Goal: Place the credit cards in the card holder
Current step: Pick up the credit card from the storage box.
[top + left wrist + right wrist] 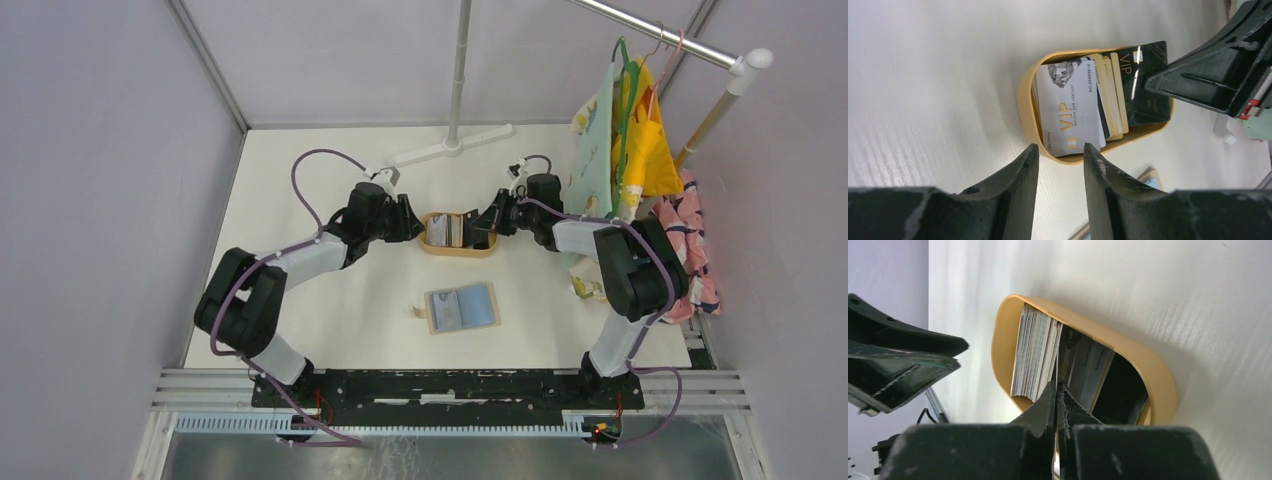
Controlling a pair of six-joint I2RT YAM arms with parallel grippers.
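Pressed together at the front of the right wrist view, the right fingers (1040,412) are seen fully closed, their tips set against the upper edges of the credit cards (1035,352). Whether a card is pinched between them cannot be told. The cards are stood on edge inside an oval tan tray (1148,370). A dense pack is gathered at one end, a few loose cards are leaned beside it, and a black card is seen at the other end. From the left wrist, a pale grey card with gold "VIP" lettering and a diamond picture is seen in front, cream cards behind it, and a black "VIP" card at the back. The card holder (462,307) is laid open and flat on the tabletop (330,320), blue lining upward, apart from the tray on the side nearer the arm bases. Both arms are bent at the elbow and turned inward, so that the wrists are faced toward each other across the tray. The left fingers (1023,180) are held partly apart just beside the tray's end, with nothing gripped.
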